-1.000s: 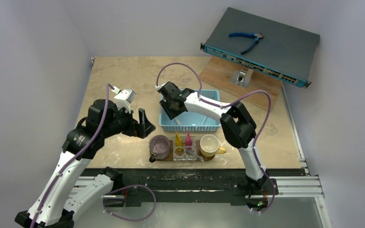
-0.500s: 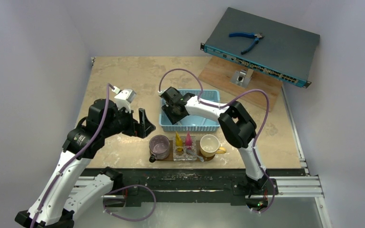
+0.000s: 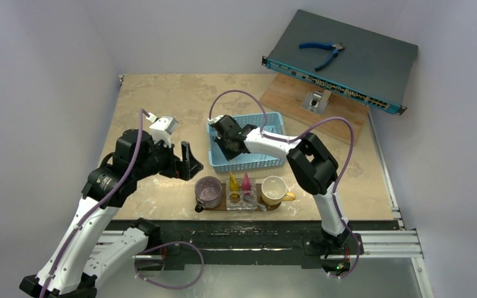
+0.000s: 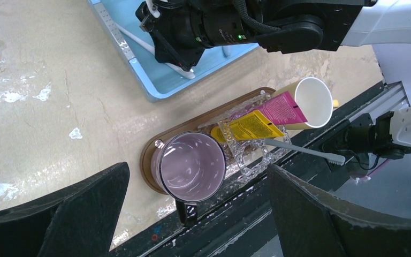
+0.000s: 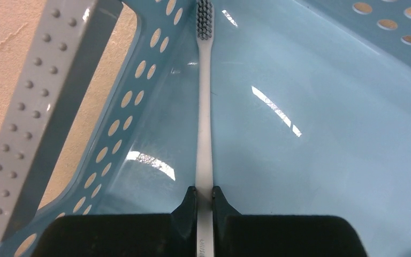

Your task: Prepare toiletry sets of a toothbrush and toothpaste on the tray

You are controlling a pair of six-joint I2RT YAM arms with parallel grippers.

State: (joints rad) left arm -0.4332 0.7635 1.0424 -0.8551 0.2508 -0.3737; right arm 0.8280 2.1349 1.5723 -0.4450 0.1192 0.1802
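Note:
My right gripper (image 5: 204,195) is down inside the light-blue basket (image 5: 134,96) and shut on the handle of a white toothbrush (image 5: 204,107), whose bristles point away along the basket's wall. On the dark oval tray (image 4: 147,160) a yellow tube (image 4: 249,126) and a pink tube (image 4: 283,108) stand in clear glass holders (image 4: 246,155). A grey toothbrush (image 4: 305,151) lies across one holder. My left gripper (image 3: 189,162) hovers open just left of the tray, with nothing between its fingers.
A purple cup (image 4: 190,167) and a cream cup (image 4: 316,101) stand at the tray's two ends. The basket (image 3: 248,162) sits just behind the tray. A network switch (image 3: 341,59) with blue pliers (image 3: 323,51) rests on a wooden board (image 3: 286,96) at the back right.
My right gripper has dropped into the basket and shut on the white toothbrush. The basket has shifted slightly. The left arm has not moved.

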